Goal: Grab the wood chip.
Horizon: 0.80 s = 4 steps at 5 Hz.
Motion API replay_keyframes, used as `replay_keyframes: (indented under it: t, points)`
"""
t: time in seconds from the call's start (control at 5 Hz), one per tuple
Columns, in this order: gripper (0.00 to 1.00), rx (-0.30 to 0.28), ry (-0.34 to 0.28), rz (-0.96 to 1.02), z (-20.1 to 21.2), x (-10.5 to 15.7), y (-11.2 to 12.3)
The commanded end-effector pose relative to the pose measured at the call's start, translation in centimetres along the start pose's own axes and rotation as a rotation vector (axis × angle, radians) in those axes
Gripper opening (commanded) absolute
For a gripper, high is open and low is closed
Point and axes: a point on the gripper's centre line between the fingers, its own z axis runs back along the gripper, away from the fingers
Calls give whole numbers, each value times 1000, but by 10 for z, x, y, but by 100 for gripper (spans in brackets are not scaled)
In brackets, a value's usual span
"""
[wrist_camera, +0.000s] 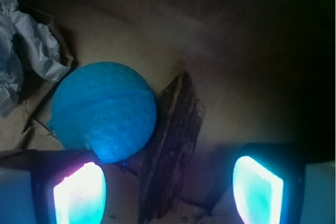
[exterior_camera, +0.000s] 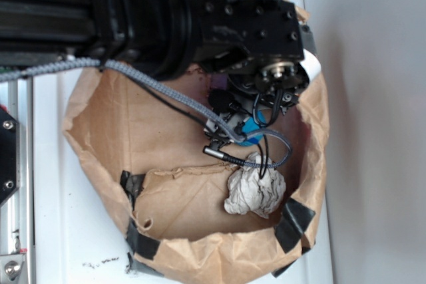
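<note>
Wood like this sliver weighs next to nothing, so you should expect the wood chip (wrist_camera: 172,148) to be light, stiff and thin, with a rough surface that the pads ought to hold without much slip. My guess is that it could splinter or snap at its pointed ends if squeezed there, so take it across the middle of its length, where it is widest, pinching the two long edges.

You can see it in the wrist view lying flat on the brown paper (wrist_camera: 236,66) that lines the bag, just beside the blue ball (wrist_camera: 103,109) and touching or nearly touching the ball's right flank. It runs from an upper tip near the ball's shoulder down toward the bottom of the view, ending between the two lit fingertips (wrist_camera: 80,195). It is dark brown, elongated, grainy and ragged along its edges, a little longer than the ball is wide.

Your gripper (wrist_camera: 169,195) stands spread wide and holds nothing, one pad on each side of the chip's lower end. The left-hand pad in the view sits right under the ball, so closing may nudge the ball rather than meet wood first; I would judge that the main risk.

The crumpled paper wad (wrist_camera: 23,51) lies off to the upper left, apart from the chip. In the exterior view the arm (exterior_camera: 166,11) hides the chip entirely; only the paper bag (exterior_camera: 100,131), the wad and a glimpse of blue show.
</note>
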Motion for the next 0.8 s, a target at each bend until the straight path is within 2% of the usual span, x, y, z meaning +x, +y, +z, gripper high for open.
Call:
replay_keyframes:
  t: [0.0,0.2,0.4,0.6]
  points:
    - [100,30,-45,-27,14,12,-1]
    - [100,52,-83,-15,-3,16,-9]
    - [98,89,-77,-26,-18,17,-19]
    - [0,84,-96,3,-16,15,-20]
